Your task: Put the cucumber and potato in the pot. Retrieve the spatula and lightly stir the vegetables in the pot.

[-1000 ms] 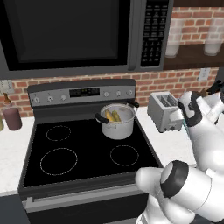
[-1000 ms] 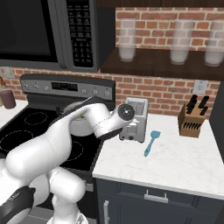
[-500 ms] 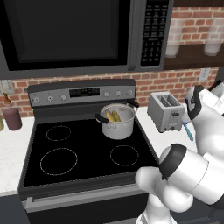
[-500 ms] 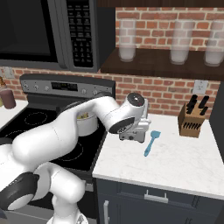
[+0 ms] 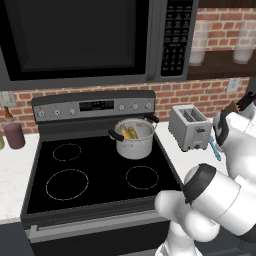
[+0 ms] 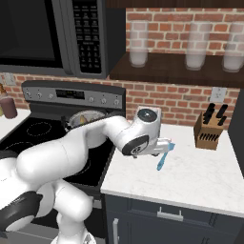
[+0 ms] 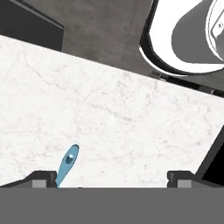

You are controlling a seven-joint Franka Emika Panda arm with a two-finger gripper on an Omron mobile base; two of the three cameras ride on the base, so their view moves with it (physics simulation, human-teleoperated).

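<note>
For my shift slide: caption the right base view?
Open gripper above the spatula on the counter.

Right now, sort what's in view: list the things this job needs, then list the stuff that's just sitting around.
Part of the job:
- pot on the stove, back right burner
- vegetables already inside the pot
- spatula lying on the counter
- pincer, open above the spatula

Just lying about:
- toaster
- knife block
- microwave
- jars on the shelf
</note>
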